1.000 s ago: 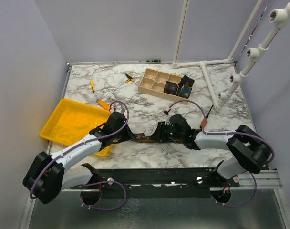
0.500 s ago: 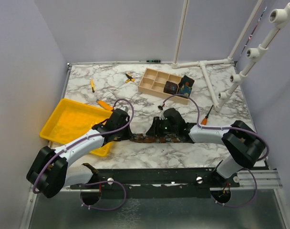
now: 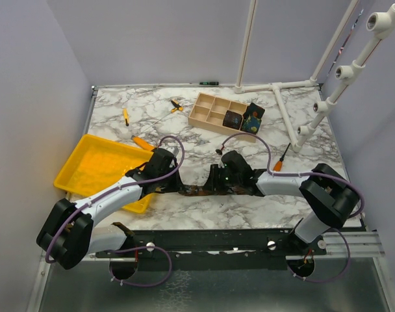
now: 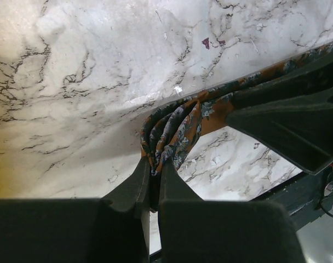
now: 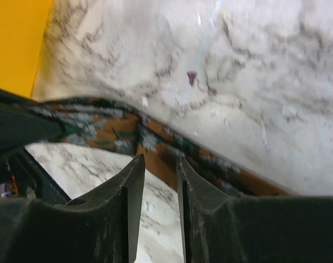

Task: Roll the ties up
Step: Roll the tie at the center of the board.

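A rust-brown patterned tie (image 3: 194, 190) lies as a strip across the marble near the front edge, between both grippers. My left gripper (image 3: 173, 187) is shut on its bunched end; in the left wrist view the fabric (image 4: 177, 126) folds into the pinched fingertips of this gripper (image 4: 154, 167). My right gripper (image 3: 212, 184) is at the strip from the other side. In the right wrist view this gripper (image 5: 159, 160) is open, with its tips at the edge of the tie (image 5: 101, 134) and marble showing in the gap. Three rolled dark ties (image 3: 233, 119) (image 3: 253, 118) sit at the wooden organizer.
A yellow tray (image 3: 93, 166) lies at the left, partly under my left arm. The wooden organizer (image 3: 210, 110) stands at the back centre. Orange-handled screwdrivers (image 3: 140, 142) (image 3: 279, 161) (image 3: 125, 116) lie about. A white pipe frame (image 3: 285, 110) occupies the back right.
My right arm has barely moved along the tie, still close to the left gripper. My left arm has edged slightly right while it keeps hold of the tie's end.
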`<state>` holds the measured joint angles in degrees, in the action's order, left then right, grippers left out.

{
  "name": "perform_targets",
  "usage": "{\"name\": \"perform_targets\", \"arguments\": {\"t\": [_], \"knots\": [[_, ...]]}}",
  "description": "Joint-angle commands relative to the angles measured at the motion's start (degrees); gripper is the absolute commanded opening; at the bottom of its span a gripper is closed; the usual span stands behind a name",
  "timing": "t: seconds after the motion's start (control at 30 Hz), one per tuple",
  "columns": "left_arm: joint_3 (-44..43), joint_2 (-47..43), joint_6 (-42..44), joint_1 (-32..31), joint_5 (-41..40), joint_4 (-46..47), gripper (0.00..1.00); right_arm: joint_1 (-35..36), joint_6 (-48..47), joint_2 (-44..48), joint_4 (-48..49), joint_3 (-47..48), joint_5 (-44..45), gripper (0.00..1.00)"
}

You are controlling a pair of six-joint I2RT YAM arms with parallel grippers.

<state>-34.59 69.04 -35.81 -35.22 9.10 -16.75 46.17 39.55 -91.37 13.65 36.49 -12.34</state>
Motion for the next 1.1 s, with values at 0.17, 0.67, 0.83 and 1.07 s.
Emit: {"name": "perform_targets", "arguments": {"t": [0.17,0.67,0.83,1.07], "knots": [[0.9,-0.4,0.6,0.0,1.3,1.0,0.0,0.1,-6.4,-10.8,-13.5,19.4,5.8,0.27],[0.8,0.1,0.8,0.0,0.2,0.4,0.0,2.7,-12.1,-11.9,-12.3,17.1,-3.1,0.12],[0.8,0.3,0.9,0.0,0.0,0.5,0.0,2.8,-14.0,-10.3,-12.4,14.9,-2.8,0.07],[1.0,0.0,0.8,0.0,-0.1,0.4,0.0,2.7,-9.6,-5.9,-15.0,14.9,6.5,0.11]]}}
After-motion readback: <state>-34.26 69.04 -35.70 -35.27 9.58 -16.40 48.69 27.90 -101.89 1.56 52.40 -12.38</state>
